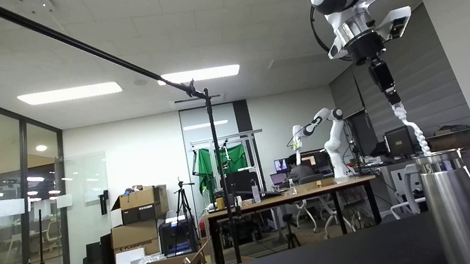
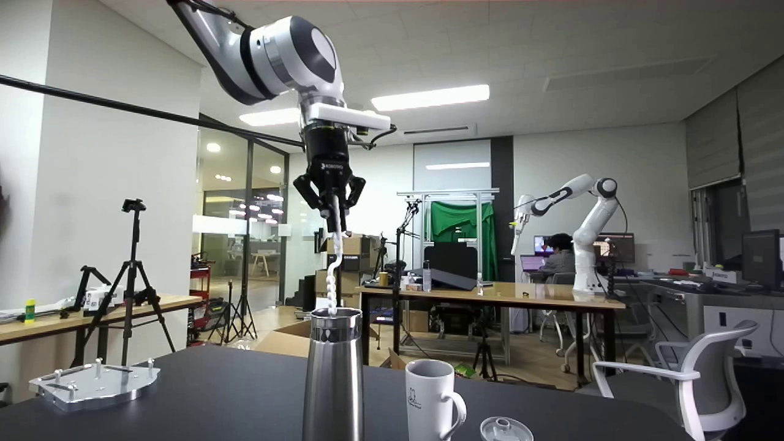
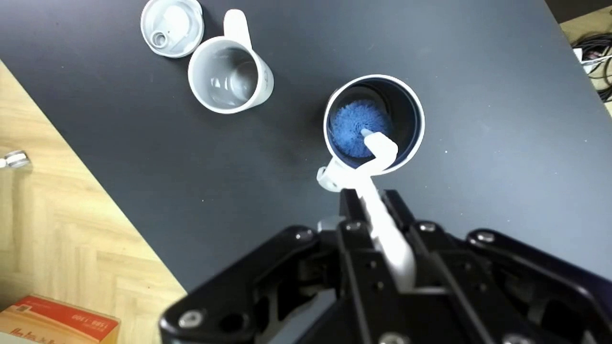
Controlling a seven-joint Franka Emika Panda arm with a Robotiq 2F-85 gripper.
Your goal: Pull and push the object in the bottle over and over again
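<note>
Gripper [image 2: 336, 228] pointing down, jaws closed onto the handle of a brush [image 2: 331, 291]. 2 fingers [image 3: 351, 205] pinch it from either side, gap between them just the handle's thickness.

White handle runs past the fingertips, bends, then turns into a twisted stretch that goes in through the mouth of the bottle [image 2: 334, 386]. Blue bristle head [image 3: 356, 126] is inside, below the rim; wrist view shows it toward 1 side of the bore. Can't tell if it's on the bottom.

Bottle: brushed metal, shinier band up top, upright on the black table [image 3: 239, 191]. Fingertips well above the rim, not touching it.

White mug [image 2: 425, 392] stands near the bottle, apart from it, small drawing on its side. Pale lid [image 3: 173, 28] lies just beyond, mug between lid and bottle. Metal plate [image 2: 95, 389] with short posts, same table, well apart from the bottle, in an exterior view.

Background, both exterior views: another white arm [image 2: 586, 251] on a wooden desk [image 2: 539, 294], person [image 2: 558, 263] seated near it.
</note>
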